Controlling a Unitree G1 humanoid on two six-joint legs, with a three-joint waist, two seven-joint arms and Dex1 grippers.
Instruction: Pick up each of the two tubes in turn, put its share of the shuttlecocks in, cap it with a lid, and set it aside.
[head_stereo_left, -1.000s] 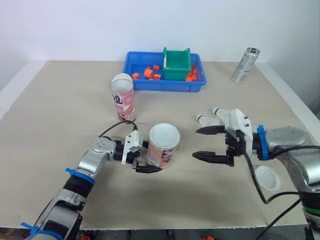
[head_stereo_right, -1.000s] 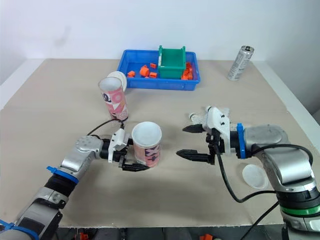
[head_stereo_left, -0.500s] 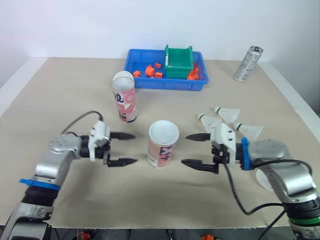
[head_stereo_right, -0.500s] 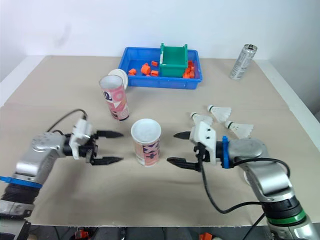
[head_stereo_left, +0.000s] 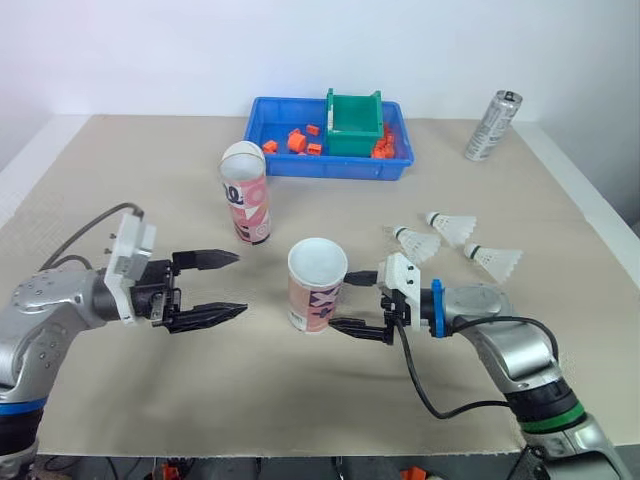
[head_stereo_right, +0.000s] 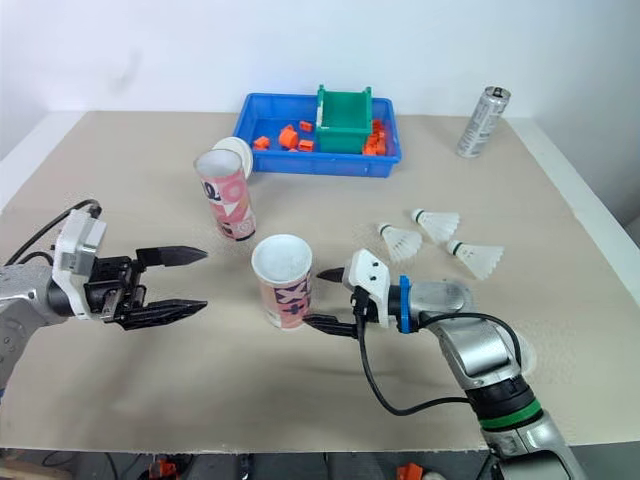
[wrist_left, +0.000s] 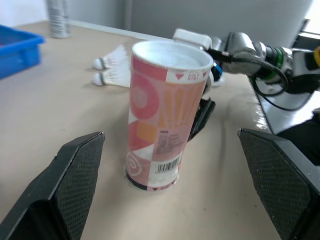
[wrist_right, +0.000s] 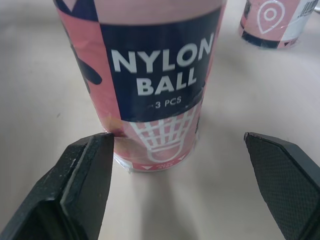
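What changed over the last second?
Left gripper moved away from the near tube, standing on the table, and pulled back toward the robot's left, open. Right gripper moved in and now just reaches that tube's side, fingers open. Second tube, shuttlecocks and blue tray stayed put.

Blue tray (head_stereo_left: 330, 172) w/ green bin (head_stereo_left: 353, 135), orange bits (head_stereo_left: 297, 144); can (head_stereo_left: 492, 127).

Head stereo pair looks forward-down over table (head_stereo_left: 300, 400); both wrist cameras face same tube (wrist_left: 160, 115), close, from opposite sides.
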